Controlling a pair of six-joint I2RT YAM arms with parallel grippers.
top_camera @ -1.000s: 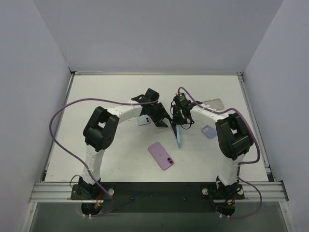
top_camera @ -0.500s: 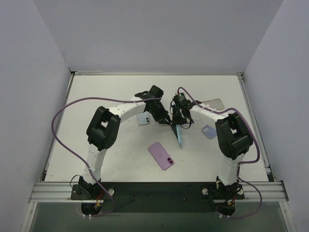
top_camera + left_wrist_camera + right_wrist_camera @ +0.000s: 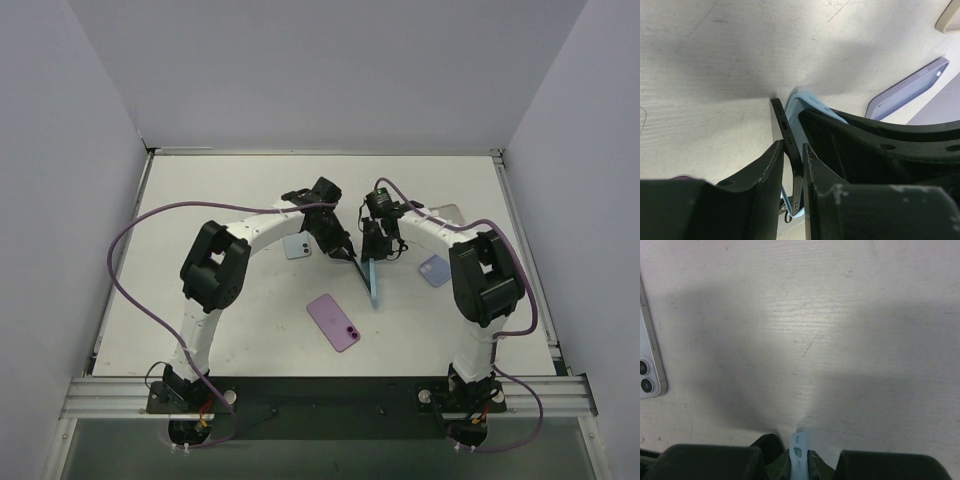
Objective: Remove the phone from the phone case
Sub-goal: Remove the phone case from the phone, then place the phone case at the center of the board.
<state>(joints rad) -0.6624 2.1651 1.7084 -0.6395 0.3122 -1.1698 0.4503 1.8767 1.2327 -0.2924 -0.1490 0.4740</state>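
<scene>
Two end effectors are meeting mid-bench (image 3: pixel 255 300). The left end effector (image 3: pixel 343 250), spread wide a second ago, is now clamping the black phone (image 3: pixel 785 125), and the right end effector (image 3: pixel 372 252) is pinching the pale blue phone case (image 3: pixel 372 283). The phone is standing on edge, its long axis running far to near.

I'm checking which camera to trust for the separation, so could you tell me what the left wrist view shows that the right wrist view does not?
Only the left wrist view: the left gripper pinching the edge of the dark phone, and a lavender case lying beyond. Only the right wrist view: a pale blue phone lying flat at the left edge. Both show the right gripper clamped on the light blue case.
</scene>
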